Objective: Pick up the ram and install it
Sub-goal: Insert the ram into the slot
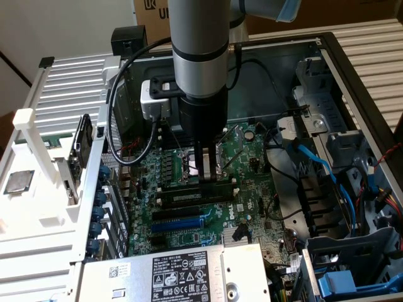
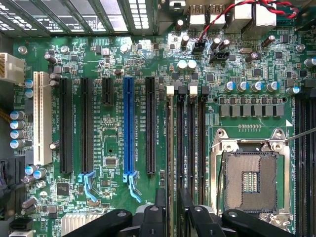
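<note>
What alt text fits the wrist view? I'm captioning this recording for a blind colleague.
Looking straight down at a green motherboard, the gripper is open around the ram, which stands edge-on in one of the memory slots. An open CPU socket sits beside them, with a blue expansion slot and black ones on the other side.

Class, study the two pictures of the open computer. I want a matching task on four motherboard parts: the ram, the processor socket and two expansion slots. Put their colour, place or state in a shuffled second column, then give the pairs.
Column one
1. ram
2. processor socket
3. second expansion slot from the memory slots
4. expansion slot farthest from the memory slots

Column two
a. empty, contacts bare
b. white
c. on edge in a memory slot, at the tool
d. blue

Pairs: 1-c, 2-a, 3-d, 4-b
</note>
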You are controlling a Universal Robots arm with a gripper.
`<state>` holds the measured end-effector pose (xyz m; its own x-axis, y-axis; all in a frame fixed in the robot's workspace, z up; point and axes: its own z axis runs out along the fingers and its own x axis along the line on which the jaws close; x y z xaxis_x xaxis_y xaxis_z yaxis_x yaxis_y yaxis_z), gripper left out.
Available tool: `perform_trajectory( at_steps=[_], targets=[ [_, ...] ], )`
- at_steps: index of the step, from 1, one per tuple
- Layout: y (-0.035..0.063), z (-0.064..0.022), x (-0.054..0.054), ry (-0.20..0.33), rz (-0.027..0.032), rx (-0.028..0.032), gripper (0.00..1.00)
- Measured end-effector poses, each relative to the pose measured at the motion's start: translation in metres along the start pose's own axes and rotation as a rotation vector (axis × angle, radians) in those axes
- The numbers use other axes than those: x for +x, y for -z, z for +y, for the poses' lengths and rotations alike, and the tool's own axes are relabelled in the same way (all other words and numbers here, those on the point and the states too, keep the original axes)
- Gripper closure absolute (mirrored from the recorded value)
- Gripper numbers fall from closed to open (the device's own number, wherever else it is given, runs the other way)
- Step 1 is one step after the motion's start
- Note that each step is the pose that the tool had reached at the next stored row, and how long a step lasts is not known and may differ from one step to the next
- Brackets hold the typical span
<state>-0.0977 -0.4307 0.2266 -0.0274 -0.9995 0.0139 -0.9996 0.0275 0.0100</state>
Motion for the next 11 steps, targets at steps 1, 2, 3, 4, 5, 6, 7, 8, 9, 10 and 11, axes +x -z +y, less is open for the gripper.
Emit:
perform_trajectory(
  at_steps=[1, 2, 3, 4, 5, 6, 7, 8, 9, 10, 11],
  targets=[
    [0.0, -0.0001, 0.0, 0.0, 0.0, 0.0, 0.74],
    [0.0, -0.0001, 0.0, 0.0, -0.0001, 0.0, 0.74],
    [0.0, -0.0001, 0.0, 0.0, 0.0, 0.0, 0.74],
    [0.0, -0.0001, 0.0, 0.0, -0.0001, 0.0001, 0.74],
    [0.0, -0.0001, 0.0, 0.0, -0.0001, 0.0001, 0.74],
    [0.0, -0.0001, 0.0, 0.0, -0.0003, 0.0002, 0.74],
    [0.0003, -0.0001, 0.0, 0.0, -0.0001, 0.0001, 0.74],
    [0.0007, 0.0, 0.0, 0.0, 0.0, 0.0001, 0.74],
    [0.0015, 0.0001, 0.0001, 0.0, 0.0001, 0.0, 0.74],
    [0.0025, 0.0003, 0.0001, 0.0, 0.0, 0.0001, 0.74],
    [0.004, 0.0004, 0.0001, 0.0, 0.0001, 0.0, 0.74]
  ],
)
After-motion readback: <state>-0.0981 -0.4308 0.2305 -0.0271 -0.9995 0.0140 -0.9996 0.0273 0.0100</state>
